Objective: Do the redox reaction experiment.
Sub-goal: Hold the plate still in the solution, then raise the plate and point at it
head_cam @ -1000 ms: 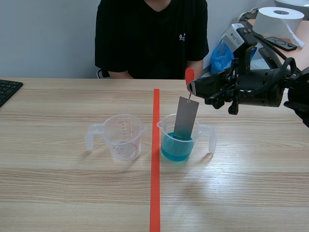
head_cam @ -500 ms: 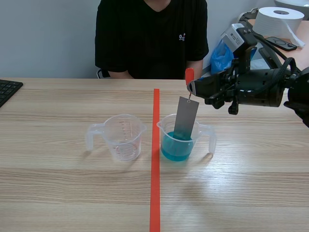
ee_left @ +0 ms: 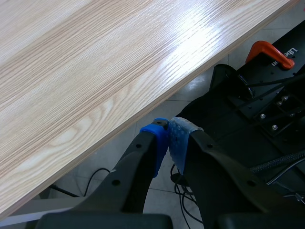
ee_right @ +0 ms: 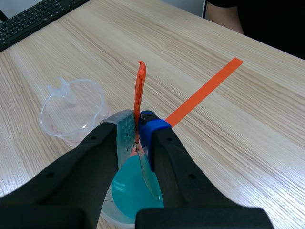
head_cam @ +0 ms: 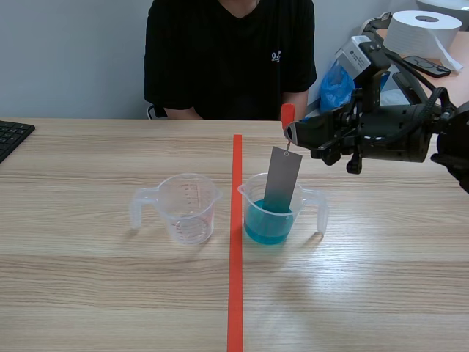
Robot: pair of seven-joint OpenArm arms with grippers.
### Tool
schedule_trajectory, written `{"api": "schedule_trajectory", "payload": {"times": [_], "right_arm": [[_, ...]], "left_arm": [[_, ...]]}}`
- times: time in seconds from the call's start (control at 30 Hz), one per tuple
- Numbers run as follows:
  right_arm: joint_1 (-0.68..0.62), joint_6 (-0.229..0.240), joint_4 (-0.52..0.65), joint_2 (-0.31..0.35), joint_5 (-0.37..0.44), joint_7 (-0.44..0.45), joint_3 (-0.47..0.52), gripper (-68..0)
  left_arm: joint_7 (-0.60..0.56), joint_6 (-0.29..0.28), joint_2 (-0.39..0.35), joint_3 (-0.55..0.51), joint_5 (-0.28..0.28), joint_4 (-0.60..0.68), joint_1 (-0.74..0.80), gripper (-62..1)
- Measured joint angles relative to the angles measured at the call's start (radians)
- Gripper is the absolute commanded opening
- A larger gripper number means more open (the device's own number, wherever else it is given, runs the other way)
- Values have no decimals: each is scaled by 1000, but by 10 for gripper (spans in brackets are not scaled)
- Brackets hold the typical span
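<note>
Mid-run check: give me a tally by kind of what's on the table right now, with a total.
Cups: 2, the empty cup and the cup of blue liquid
Strips: 1, the grey metal strip, held by the right gripper and hanging into the cup of blue liquid
Keyboards: 1, the keyboard at the table's edge
Total: 4

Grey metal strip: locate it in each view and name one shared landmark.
Scene view: the grey metal strip hangs from the right gripper, its lower end in the blue-liquid beaker.
Left wrist view: not in it.
Right wrist view: edge-on in that gripper's grip, above the blue liquid.
Shared landmark: the orange-red tape line, in scene and right wrist views.
</note>
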Motion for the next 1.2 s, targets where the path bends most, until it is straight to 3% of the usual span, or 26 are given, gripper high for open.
{"api": "schedule_trajectory", "payload": {"times": [0.33,0.8,1.2], "right_arm": [[2,0,76,15,2,-57,0,-660],[2,0,273,95,151,-178,4,-660],[2,0,393,114,281,-314,90,-660]], "left_arm": [[0,0,0,0,0,0,0,-569],[0,0,0,0,0,0,0,-569],[0,0,0,0,0,0,0,-569]]}}
